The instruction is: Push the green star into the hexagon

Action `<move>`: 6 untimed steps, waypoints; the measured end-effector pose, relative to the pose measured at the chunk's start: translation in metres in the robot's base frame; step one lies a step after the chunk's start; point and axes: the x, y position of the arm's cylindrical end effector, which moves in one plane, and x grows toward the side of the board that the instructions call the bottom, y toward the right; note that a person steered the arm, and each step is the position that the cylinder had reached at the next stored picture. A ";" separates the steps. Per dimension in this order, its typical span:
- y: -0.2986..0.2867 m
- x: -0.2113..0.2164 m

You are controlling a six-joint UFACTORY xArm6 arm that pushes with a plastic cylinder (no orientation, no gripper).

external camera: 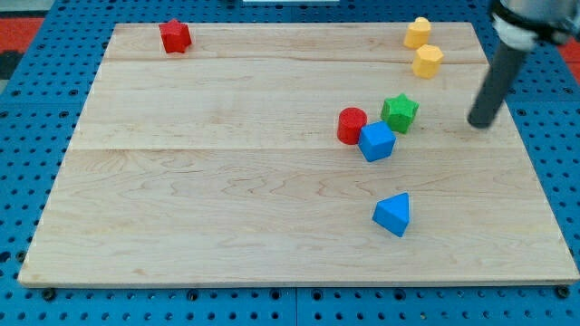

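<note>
The green star lies right of the board's middle, touching or nearly touching the blue cube below it. A red cylinder stands just left of the star, against the blue cube. A yellow hexagon lies above and right of the star, near the view's top right. Another yellow block sits just above that one; its shape is unclear. My tip is to the right of the green star, apart from it, with a gap of bare board between.
A red block sits at the board's top left. A blue triangular block lies below the cluster. The wooden board rests on a blue perforated table; its right edge is close to my tip.
</note>
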 end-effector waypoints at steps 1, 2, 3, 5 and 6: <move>-0.092 0.017; -0.110 -0.029; -0.099 -0.075; -0.091 -0.085; -0.094 -0.121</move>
